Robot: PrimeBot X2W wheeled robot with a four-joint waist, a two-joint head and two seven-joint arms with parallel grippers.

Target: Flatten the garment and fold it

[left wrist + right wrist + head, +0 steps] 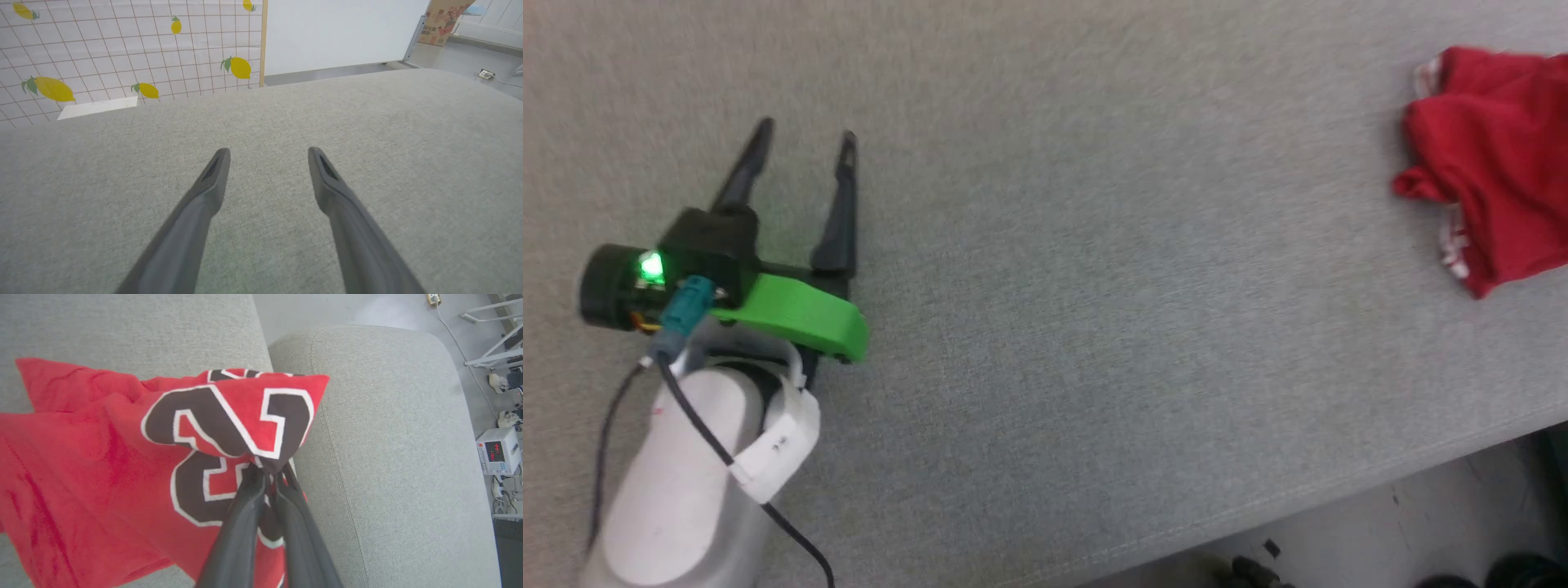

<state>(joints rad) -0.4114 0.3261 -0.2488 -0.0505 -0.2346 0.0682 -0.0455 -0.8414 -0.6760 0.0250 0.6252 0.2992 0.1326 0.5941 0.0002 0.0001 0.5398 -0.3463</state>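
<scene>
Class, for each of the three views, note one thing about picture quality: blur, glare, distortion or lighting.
Head view: soft, slightly smeared, the garment fuzzy at its edges; the green light behind the left gripper blooms. Left wrist view: sharp, but the wide lens bows the far edge of the grey surface. Right wrist view: crisp print, even light, hardly any shadow.

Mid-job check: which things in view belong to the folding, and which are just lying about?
Job: garment, right gripper shut on it, open left gripper, grey cushioned surface.
Lying about: cardboard box, floor power strip, red-digit meter, lemon-print panel.
</scene>
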